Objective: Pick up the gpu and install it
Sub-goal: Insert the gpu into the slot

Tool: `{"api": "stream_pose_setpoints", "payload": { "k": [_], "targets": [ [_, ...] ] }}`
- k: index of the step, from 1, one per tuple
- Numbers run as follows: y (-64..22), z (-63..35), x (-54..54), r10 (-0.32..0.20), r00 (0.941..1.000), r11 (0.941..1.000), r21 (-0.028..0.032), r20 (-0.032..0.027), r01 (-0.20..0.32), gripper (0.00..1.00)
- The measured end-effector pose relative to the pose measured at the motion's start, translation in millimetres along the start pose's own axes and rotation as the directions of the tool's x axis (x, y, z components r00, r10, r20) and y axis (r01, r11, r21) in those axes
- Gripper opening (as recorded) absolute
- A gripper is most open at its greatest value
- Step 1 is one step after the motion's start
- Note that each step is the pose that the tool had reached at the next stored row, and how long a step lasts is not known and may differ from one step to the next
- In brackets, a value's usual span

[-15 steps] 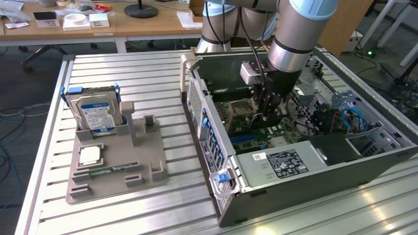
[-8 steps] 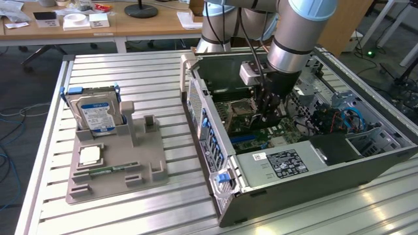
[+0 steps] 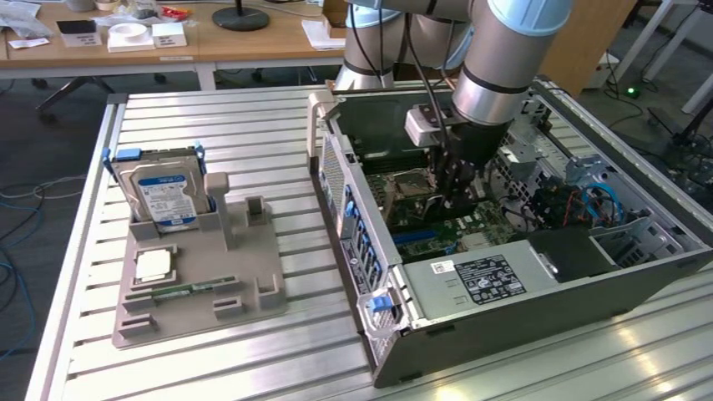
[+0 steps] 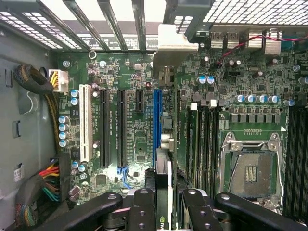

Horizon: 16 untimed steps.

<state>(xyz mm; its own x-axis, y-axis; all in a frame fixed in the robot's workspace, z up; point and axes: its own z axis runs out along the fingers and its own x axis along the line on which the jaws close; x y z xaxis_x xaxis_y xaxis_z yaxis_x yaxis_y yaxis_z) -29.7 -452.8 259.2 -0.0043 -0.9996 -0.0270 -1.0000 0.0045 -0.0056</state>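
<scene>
The gpu (image 4: 164, 173) is inside the open computer case (image 3: 334, 180), clamped edge-on in the end effector (image 4: 166, 207), whose fingers (image 4: 142, 208) are closed on the card's two faces.

Going from the exterior view's left: a hard drive (image 3: 165, 196) stands upright in a grey holding fixture (image 3: 200, 284) on the slatted metal surface (image 3: 223, 117). A processor chip (image 3: 153, 266) and a narrow green memory stick (image 3: 195, 290) lie in the fixture's lower pockets. All of these are well apart from the arm. Further right lies the case, and the end effector (image 3: 452, 184) reaches straight down into it over the motherboard (image 3: 429, 230). The power supply (image 3: 490, 280) sits nearer the camera.

What matters here is how the card lines up with the blue expansion slot (image 4: 157, 120). The card's long axis runs parallel to that slot. Its silver end bracket (image 4: 173, 41) points at the case's slotted rear wall (image 4: 120, 24), and its other end is under the fingers. In the wrist view the card's edge appears just beside the blue slot, on the side toward the memory slots (image 4: 204, 139) and the empty processor socket (image 4: 250, 171), not squarely over it. Part of that shift may come from the camera's angle. I cannot tell whether the card's lower edge touches the slot. It looks aligned along its length but not yet seated.
</scene>
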Motion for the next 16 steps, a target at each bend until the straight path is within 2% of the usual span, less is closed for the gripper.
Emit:
{"api": "stream_pose_setpoints", "payload": {
  "k": [11,16],
  "targets": [
    [2.4,0.0,0.8,0.000,1.0000,1.0000,0.0000,0.0001,0.000,0.26],
    [6.8,0.1,1.1,0.000,1.0000,1.0000,0.0002,0.0000,0.000,0.26]
  ]
}}
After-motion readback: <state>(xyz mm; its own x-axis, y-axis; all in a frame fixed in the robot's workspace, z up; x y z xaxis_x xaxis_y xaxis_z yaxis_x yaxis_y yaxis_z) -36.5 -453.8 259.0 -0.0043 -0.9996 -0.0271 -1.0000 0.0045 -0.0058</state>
